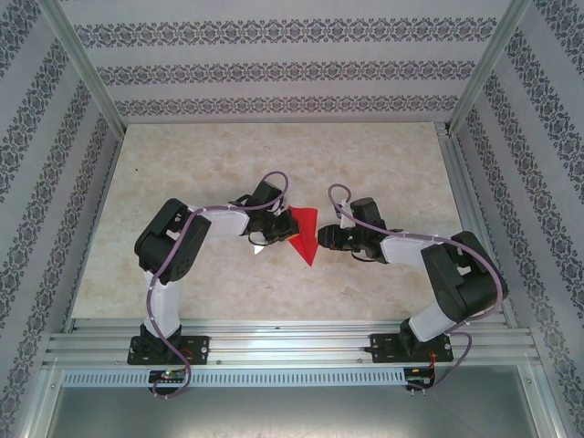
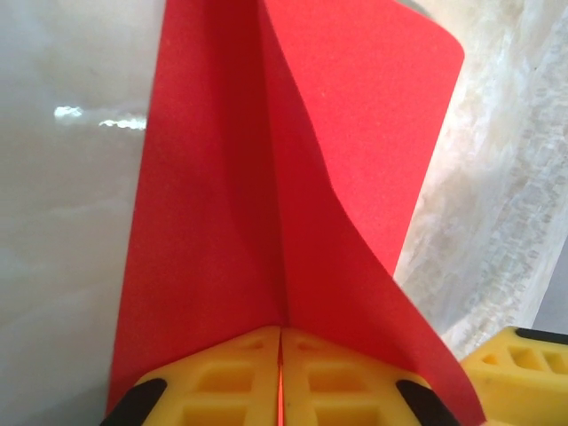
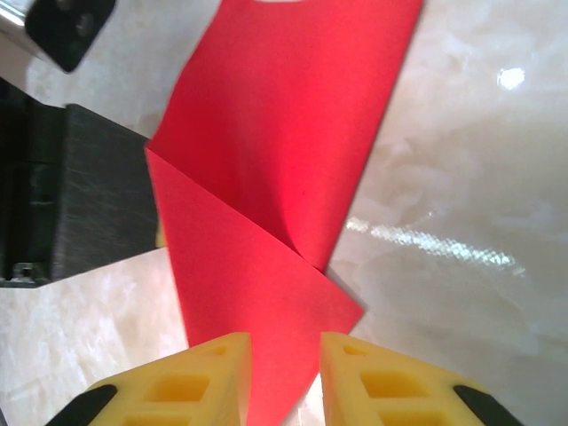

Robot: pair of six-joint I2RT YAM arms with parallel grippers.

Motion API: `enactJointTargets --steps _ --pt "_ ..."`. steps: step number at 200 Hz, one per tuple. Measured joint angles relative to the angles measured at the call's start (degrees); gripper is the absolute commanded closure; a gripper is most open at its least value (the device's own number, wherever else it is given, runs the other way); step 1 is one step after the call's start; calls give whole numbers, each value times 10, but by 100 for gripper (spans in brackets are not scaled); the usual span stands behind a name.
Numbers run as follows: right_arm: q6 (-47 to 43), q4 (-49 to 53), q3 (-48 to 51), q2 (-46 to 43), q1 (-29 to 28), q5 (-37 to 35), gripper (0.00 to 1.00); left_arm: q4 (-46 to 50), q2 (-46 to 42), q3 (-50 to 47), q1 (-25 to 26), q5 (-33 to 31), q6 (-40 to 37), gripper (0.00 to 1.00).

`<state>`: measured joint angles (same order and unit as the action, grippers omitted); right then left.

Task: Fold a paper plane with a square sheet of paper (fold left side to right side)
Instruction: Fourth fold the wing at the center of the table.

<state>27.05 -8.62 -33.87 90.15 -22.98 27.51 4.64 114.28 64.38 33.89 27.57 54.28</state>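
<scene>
— Logging left gripper [image 2: 280, 335]: what do we record?
— We list it clamped tight on the red paper [image 2: 222, 177], at its crease.
— Right gripper [image 3: 284, 346]?
— Parted, a folded corner lying between its tips. We place the red paper mid-surface [image 1: 365, 164], between both arms.

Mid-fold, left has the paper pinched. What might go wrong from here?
1. The left gripper pinches the red sheet at one spot; a pull may tear or crumple it.
2. Its free side curls up, so the crease may land crooked.
3. The right gripper stands open around a corner; closing off-line may shift the paper.
</scene>
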Motion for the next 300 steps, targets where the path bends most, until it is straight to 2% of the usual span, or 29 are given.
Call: enactJointTargets --steps 70,188,225,300 --pt "3 -8 -12 43 -22 5 85 0 -11 -9 3 0 0 90" --pt "15 -30 -55 97 -44 13 85 0 -17 -10 9 0 -2 90" --pt "16 -39 -63 109 -44 18 88 1 -17 -10 12 -1 -7 89" --pt "18 -31 -74 120 -44 26 90 42 -17 8 23 -22 -37 83"
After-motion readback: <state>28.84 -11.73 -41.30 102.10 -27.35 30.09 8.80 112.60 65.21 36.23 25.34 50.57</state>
